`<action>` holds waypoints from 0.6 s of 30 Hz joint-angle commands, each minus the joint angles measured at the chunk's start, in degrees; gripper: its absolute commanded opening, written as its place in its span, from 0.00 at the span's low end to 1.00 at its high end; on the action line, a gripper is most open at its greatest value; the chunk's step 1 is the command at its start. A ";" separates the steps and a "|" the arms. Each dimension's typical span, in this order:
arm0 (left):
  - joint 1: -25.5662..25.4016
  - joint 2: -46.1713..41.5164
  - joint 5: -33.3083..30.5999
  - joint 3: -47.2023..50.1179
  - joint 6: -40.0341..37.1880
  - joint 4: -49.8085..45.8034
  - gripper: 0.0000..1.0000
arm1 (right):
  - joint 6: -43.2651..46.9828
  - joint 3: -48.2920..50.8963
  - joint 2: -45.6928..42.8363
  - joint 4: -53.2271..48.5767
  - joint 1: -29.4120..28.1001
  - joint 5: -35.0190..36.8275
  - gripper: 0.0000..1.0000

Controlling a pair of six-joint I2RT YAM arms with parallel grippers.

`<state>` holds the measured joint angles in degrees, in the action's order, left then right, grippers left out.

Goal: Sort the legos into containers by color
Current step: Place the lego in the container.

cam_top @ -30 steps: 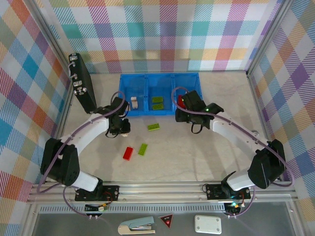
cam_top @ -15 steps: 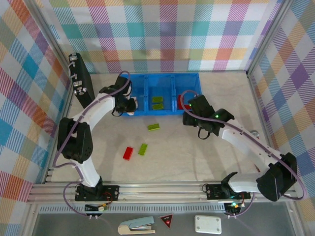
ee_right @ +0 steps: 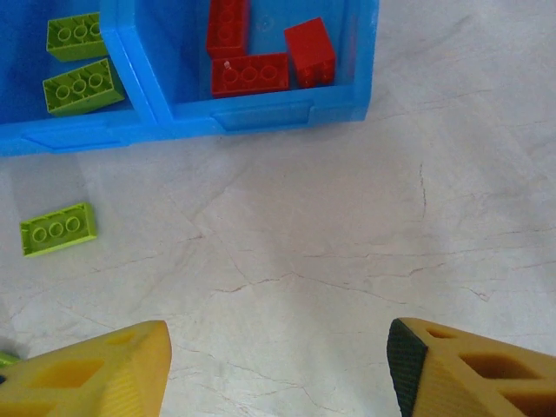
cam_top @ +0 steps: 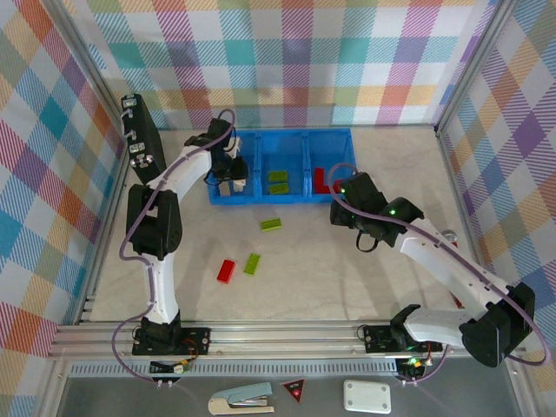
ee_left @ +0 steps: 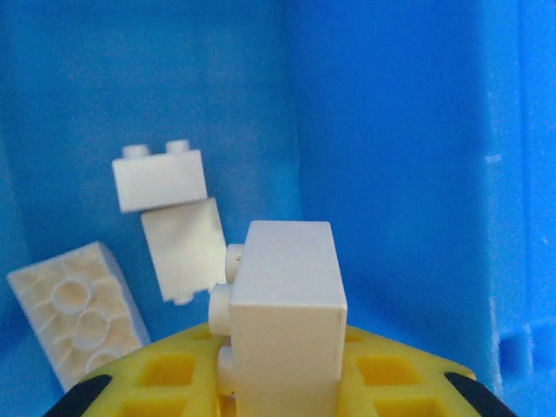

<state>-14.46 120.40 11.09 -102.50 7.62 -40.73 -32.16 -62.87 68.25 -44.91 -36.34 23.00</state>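
The left gripper (cam_top: 233,175), at the upper middle of the top view over the leftmost compartment of the blue tray (cam_top: 282,200), is clenched on a cream brick (ee_left: 285,304); in the left wrist view its long axis runs top to bottom, studs facing left. Beyond it in that compartment lie three more cream bricks (ee_left: 159,178), the lower-left one underside up. The right gripper (ee_right: 278,365) hangs released and empty over the table (ee_right: 365,226), below the red bricks (ee_right: 249,75) in the right compartment, while a loose green brick (ee_right: 58,228) lies underside up at mid-left, long axis nearly level.
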 commanded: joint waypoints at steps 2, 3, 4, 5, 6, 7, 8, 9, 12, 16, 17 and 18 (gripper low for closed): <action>0.92 3.49 4.60 -4.01 -2.17 -2.24 0.27 | -1.44 1.07 -2.05 -2.67 -0.23 1.84 0.68; 0.92 4.30 5.15 -4.56 -2.18 -2.26 0.27 | -1.57 1.16 -2.31 -2.88 -0.23 1.87 0.68; 0.92 4.84 5.44 -4.85 -2.17 -2.21 0.27 | -1.61 1.25 -2.50 -2.97 -0.24 1.95 0.68; 0.92 5.31 5.67 -4.94 -2.19 -2.07 0.27 | -1.82 1.30 -2.62 -3.06 -0.29 1.96 0.68; 0.92 5.84 5.95 -4.99 -2.13 -1.78 0.28 | -1.91 1.43 -2.75 -3.08 -0.23 1.89 0.68; 0.92 6.10 6.12 -4.91 -2.05 -1.59 0.28 | -2.00 1.51 -2.76 -3.08 -0.20 1.87 0.68; 0.92 6.44 6.13 -4.97 -1.92 -1.44 0.28 | -2.11 1.52 -2.77 -3.21 -0.23 1.82 0.68; 0.92 6.70 6.26 -4.89 -1.78 -1.17 0.28 | -2.24 1.52 -2.64 -3.25 -0.23 1.74 0.68; 0.92 7.37 6.07 -4.39 -1.55 -0.52 0.30 | -2.55 1.55 -2.59 -3.32 -0.25 1.59 0.68; 0.92 7.86 6.63 -3.94 -1.16 -0.07 0.34 | -2.59 1.77 -2.77 -3.38 -0.23 1.60 0.67; 0.92 7.83 6.79 -3.78 -0.96 0.25 0.35 | -2.59 1.87 -2.83 -3.35 -0.23 1.60 0.67; 0.92 7.61 6.92 -3.54 -0.86 0.45 0.36 | -2.64 1.96 -2.85 -3.33 -0.24 1.58 0.67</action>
<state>-14.00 127.13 15.62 -105.95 6.61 -40.71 -33.89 -61.56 66.54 -47.40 -36.34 23.62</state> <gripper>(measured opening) 0.355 0.676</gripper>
